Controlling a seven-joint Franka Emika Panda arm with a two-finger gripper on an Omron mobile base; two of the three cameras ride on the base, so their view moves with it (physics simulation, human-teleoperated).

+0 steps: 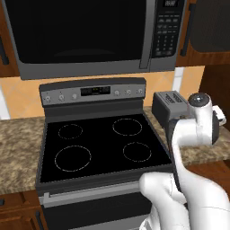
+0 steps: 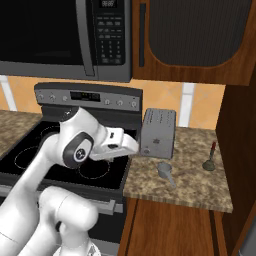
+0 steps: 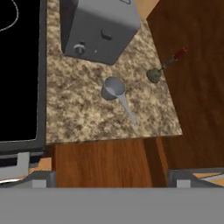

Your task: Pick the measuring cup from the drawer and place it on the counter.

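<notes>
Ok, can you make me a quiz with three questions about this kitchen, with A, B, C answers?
1. Where is the measuring cup?
A. in a drawer
B. on the counter
C. on the stove

2. How many ring marks are on the stove?
A. two
B. six
C. four

3. What is the gripper holding?
A. nothing
B. the measuring cup
C. the toaster

Answers:
1 B: the hand view shows the grey cup lying on the speckled top in front of the toaster.
2 C: the left base view shows four white rings on the black glass.
3 A: in the hand view the fingertips stand wide apart, with only wood between them.
</notes>
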